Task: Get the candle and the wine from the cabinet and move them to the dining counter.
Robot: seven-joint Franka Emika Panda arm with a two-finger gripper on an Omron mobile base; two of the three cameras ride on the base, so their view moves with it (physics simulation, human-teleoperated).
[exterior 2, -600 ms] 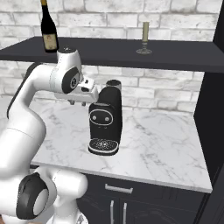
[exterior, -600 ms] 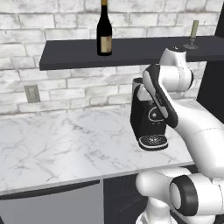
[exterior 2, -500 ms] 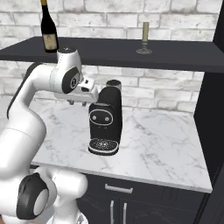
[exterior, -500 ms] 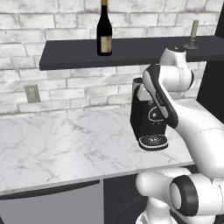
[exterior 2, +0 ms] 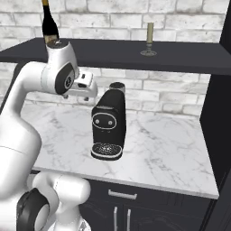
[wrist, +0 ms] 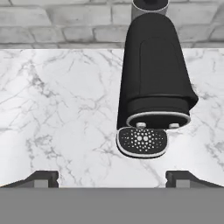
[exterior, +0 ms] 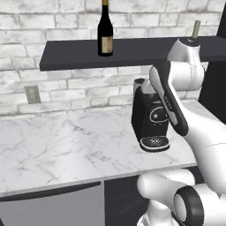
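Gripper (wrist: 112, 176): empty, fingers spread wide, the two dark tips far apart at the foot of the hand view, nothing between them; poised above the marble worktop (exterior: 66, 145) and looking down on the black coffee machine (wrist: 153, 83), not touching it; in the right base view the hand (exterior 2: 83, 88) sits just left of the machine's top, below the shelf. Coffee machine (exterior 2: 108, 128): upright on the worktop, drip grille forward; not part of the task. Cabinet (exterior: 132, 50): dark charcoal shelf on the brick wall (exterior: 66, 26), above the worktop; carries both wanted items, well apart. Wine (exterior: 105, 28): dark bottle, tan label, upright toward the shelf's left; likely heavy, rigid, smooth glass, breakable and prone to slip; best taken around the straight body below the shoulder, jaws level, rather than by the narrow neck. Candle (exterior 2: 149, 39): slim pale taper in a small dark holder with a flat round base, upright toward the shelf's right; likely light, top-heavy, easily tipped, the wax marking under pressure; best pinched low on the stem, near the holder. Status: neither item taken; arm must rise to shelf height first.
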